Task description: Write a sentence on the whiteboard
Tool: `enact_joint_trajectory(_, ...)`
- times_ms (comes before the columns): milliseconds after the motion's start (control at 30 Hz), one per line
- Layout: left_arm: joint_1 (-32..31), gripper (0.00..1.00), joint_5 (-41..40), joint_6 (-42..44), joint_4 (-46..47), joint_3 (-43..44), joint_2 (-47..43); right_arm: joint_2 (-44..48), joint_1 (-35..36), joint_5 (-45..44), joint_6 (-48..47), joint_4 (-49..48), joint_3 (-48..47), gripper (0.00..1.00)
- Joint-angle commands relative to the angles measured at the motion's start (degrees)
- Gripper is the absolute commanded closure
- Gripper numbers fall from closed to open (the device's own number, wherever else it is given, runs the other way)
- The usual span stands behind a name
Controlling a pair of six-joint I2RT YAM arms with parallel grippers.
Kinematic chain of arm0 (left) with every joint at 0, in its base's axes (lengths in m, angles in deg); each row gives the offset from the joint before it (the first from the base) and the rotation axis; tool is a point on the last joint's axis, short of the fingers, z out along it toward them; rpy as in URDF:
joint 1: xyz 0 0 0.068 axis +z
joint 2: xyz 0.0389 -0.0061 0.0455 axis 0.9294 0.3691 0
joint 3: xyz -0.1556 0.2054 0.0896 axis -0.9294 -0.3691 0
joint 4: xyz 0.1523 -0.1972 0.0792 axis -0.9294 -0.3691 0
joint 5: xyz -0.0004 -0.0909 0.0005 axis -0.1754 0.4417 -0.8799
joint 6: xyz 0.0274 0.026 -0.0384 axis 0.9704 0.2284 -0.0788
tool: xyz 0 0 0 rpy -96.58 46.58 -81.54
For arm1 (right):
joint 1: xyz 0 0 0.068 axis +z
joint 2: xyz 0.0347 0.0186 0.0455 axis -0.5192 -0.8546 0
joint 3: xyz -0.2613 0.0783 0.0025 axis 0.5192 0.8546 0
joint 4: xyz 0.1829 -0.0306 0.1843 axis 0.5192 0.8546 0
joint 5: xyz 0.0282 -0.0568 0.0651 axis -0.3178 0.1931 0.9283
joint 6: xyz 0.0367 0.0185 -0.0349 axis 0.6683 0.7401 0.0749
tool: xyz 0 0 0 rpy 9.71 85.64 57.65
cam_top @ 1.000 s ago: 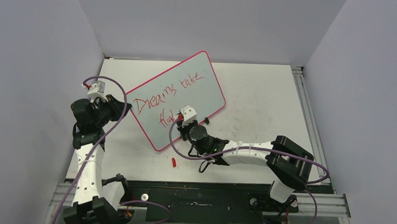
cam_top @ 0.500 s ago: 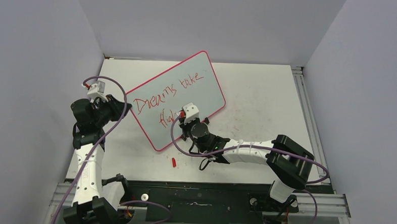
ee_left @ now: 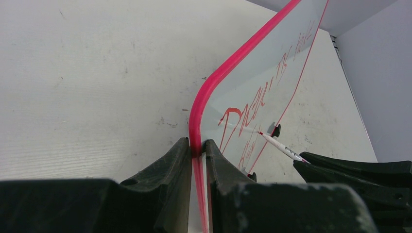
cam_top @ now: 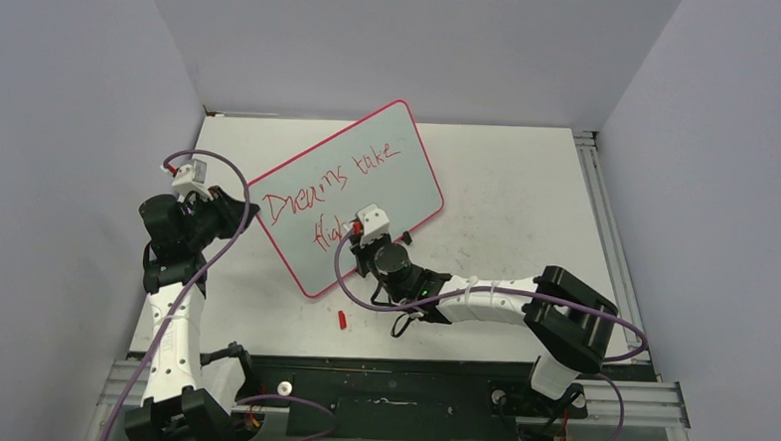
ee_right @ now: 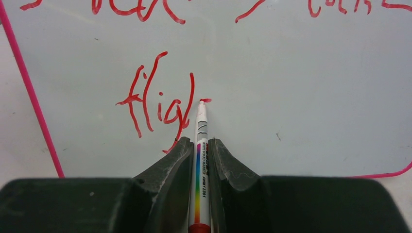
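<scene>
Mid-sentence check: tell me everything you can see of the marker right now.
The marker is a slim white pen with a rainbow stripe and black print along its barrel and a red band at its rear. The right gripper has its jaws shut on the barrel. Its bare tip touches the whiteboard at a short red dash just right of the letters "flig".

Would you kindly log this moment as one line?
left gripper: shut on whiteboard | right gripper: shut on marker | tip: touching whiteboard
</scene>
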Motion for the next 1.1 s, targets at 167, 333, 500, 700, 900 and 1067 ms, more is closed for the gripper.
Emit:
enact_joint_trajectory(167,-1.06,0.87,1.92,0.46,0.65,0.4,-0.12,-0.02,1.59,1.07,-0.23,-3.02,-0.68,0.95)
enact_joint_trajectory(333,-1.01,0.87,1.99,0.45,0.63,0.33,-0.11,-0.76,1.53,-0.57,0.64,-2.37,-0.75,0.95)
enact_joint_trajectory(500,-1.01,0.87,1.91,0.54,0.54,0.33,-0.2,-1.08,0.95,-1.41,1.13,-1.82,-1.01,0.95)
enact_joint_trajectory(700,-1.02,0.87,1.94,0.54,0.54,0.42,-0.02,-0.79,0.06,-2.25,1.65,-1.78,-0.53,0.95)
enact_joint_trajectory(900,-0.97,0.87,1.9,0.54,0.54,0.33,-0.11,-0.46,-0.07,-2.29,1.99,-1.69,-0.16,0.95)
enact_joint_trajectory(1067,-1.01,0.87,1.9,0.54,0.5,0.33,-0.02,-0.67,-0.07,-2.35,2.9,-1.94,0.87,0.95)
